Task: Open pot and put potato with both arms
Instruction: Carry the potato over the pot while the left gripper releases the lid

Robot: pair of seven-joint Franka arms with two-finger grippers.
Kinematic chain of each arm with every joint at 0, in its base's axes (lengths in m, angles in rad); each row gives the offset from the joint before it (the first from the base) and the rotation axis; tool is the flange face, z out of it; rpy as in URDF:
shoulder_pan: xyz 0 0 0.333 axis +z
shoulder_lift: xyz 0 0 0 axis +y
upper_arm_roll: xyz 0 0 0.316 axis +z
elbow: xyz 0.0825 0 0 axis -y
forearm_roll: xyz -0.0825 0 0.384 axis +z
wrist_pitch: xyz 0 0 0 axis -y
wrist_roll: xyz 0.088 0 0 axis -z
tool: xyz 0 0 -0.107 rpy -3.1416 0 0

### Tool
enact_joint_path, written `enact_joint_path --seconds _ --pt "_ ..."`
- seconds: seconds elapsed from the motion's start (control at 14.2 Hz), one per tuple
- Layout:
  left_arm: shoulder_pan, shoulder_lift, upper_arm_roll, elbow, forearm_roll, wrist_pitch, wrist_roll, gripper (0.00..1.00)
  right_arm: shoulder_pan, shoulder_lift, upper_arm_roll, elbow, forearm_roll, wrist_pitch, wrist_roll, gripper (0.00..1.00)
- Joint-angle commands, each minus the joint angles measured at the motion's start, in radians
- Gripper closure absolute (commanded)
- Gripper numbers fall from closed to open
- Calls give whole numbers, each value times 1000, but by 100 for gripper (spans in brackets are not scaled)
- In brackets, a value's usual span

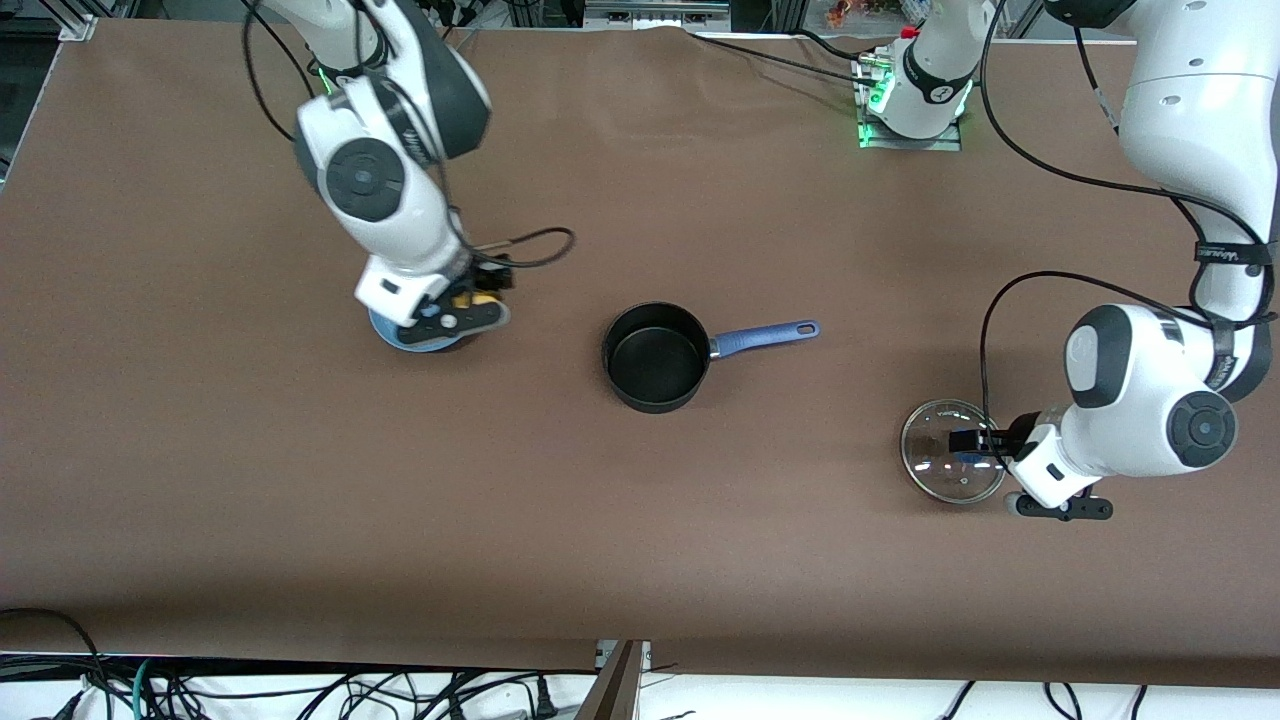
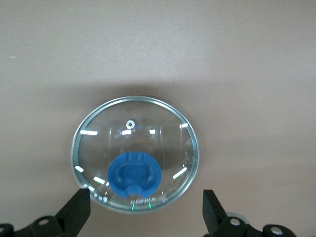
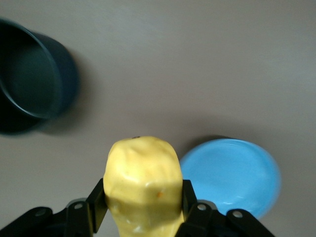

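Right gripper (image 3: 140, 210): clamps potato (image 3: 142, 182) above blue plate (image 3: 232, 175), 9 o'clock of pot (image 1: 655, 357).
Left gripper (image 2: 146, 207): fingers spread wide, empty, over lid (image 2: 136, 153) on table (image 1: 700, 520).

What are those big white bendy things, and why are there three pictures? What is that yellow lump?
Those are two robot arms at a brown table. The big picture is from a camera up high, looking across at them. The other two come from little cameras on each arm's wrist.

In the middle sits a black pot with a blue handle, open and empty. Its glass lid lies on the table toward the left arm's end; the left gripper hangs over it with its fingers open.

The yellow lump is a potato. The right gripper is squeezing it, lifted above a blue plate.
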Motion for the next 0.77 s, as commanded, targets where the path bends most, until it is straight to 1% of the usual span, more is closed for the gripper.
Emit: enact_joint_path --seconds 0.0,0.14,0.21,0.35,0.49,0.56,0.7 --pt "-7 -38 6 43 -18 -101 -6 0 72 226 -5 282 35 -25 176 92" --pt "-7 -93 8 43 -18 -175 -24 0 120 329 -5 419 35 -3 263 92" --pt "-7 -137 6 38 -20 -212 -50 0 138 368 -5 457 35 26 288 92" --pt "-5 -222 3 26 -30 -297 -108 0 166 405 -5 461 35 104 303 92" --pt "-5 -307 3 2 -33 -356 -119 0 192 435 -7 461 35 112 345 92" --pt "-5 -355 5 -20 -33 -374 -126 0 206 451 -7 461 35 129 372 92" --pt "-7 -456 6 -69 -32 -401 -129 0 226 481 -7 461 35 211 402 92"
